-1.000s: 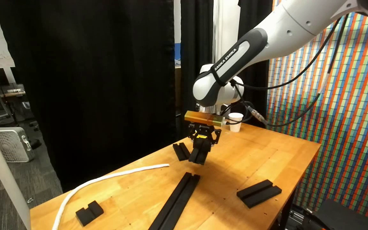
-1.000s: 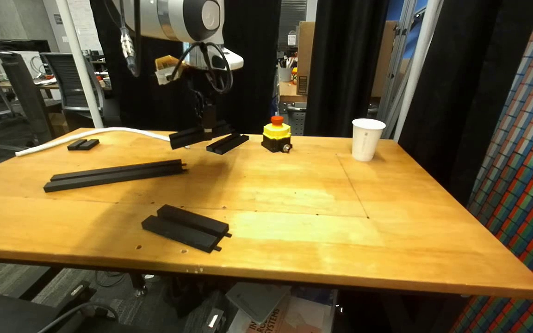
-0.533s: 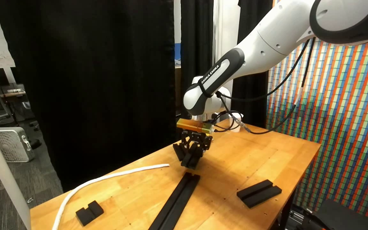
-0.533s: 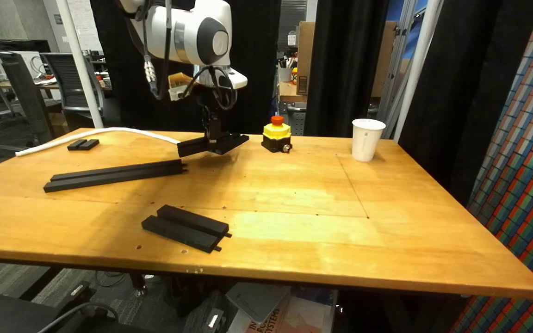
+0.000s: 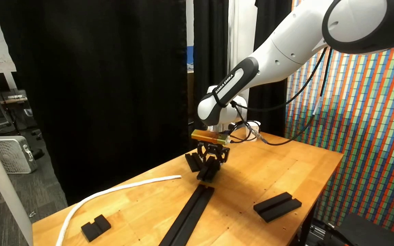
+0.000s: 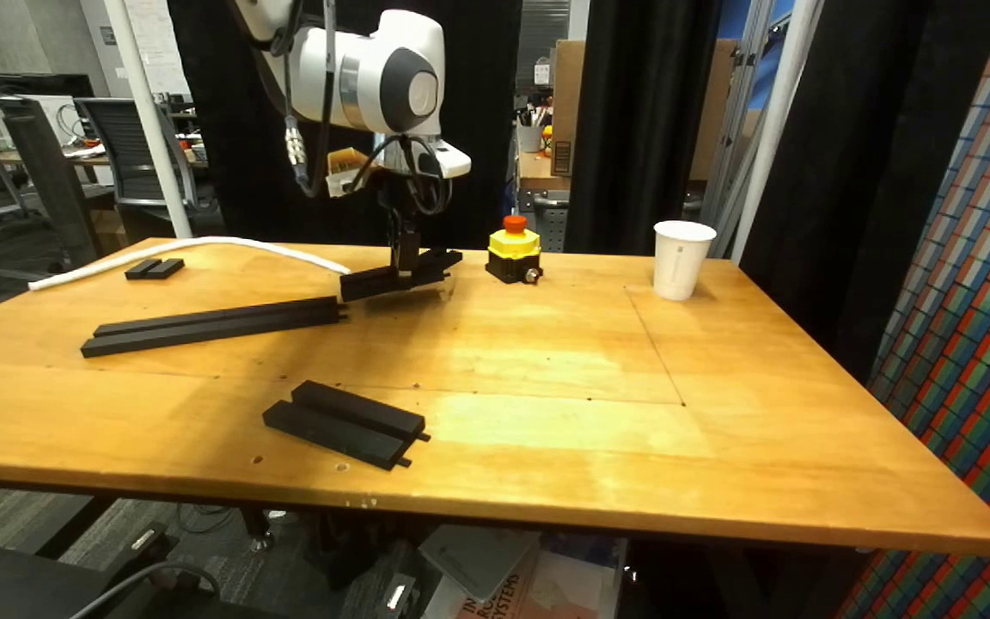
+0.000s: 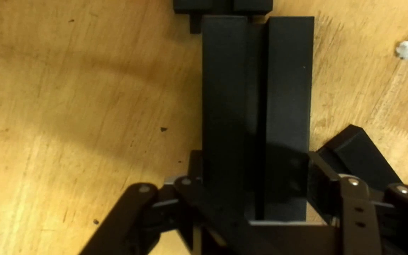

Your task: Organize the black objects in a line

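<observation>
The Franka arm (image 5: 279,51) reads "RANKA EMIKA"; printed paper (image 6: 551,576) under the surface (image 6: 589,344) shows "SYSTEMS". The end effector (image 7: 257,164) is clamped on a grooved black block (image 7: 232,95) near the end of a long black bar (image 6: 216,330); other black blocks (image 6: 336,430) lie on the surface.

White arm (image 5: 275,52) angled downward, end effector (image 7: 255,165) pointing down, clamped

Slab (image 6: 332,432) lies near front edge of table (image 6: 589,464) in exterior view; strip (image 6: 216,331) behind it, leftward; block (image 6: 165,269) at back left, cord (image 6: 218,240) running left of and behind block. Gripper (image 7: 256,165) holds bar (image 6: 370,282) just beyond strip's right end, contact unclear; further piece (image 5: 191,163) behind bar. Stop button (image 6: 514,248) right of these, cup (image 6: 682,262) farthest right.
</observation>
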Controlling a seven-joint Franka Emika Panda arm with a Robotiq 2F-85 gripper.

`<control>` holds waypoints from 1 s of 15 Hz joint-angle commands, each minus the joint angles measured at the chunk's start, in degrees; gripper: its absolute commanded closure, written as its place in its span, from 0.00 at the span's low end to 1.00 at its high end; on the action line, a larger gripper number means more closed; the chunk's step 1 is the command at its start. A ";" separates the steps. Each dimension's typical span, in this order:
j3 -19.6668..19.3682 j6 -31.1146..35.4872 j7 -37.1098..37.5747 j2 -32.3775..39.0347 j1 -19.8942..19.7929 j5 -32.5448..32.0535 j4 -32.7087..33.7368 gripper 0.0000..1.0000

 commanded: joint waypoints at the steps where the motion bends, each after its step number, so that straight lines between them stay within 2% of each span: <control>1: -0.74 -2.21 -0.27 0.06 0.55 1.48 1.20 0.55; 15: -0.88 -4.39 -1.17 1.18 -0.22 3.02 1.12 0.55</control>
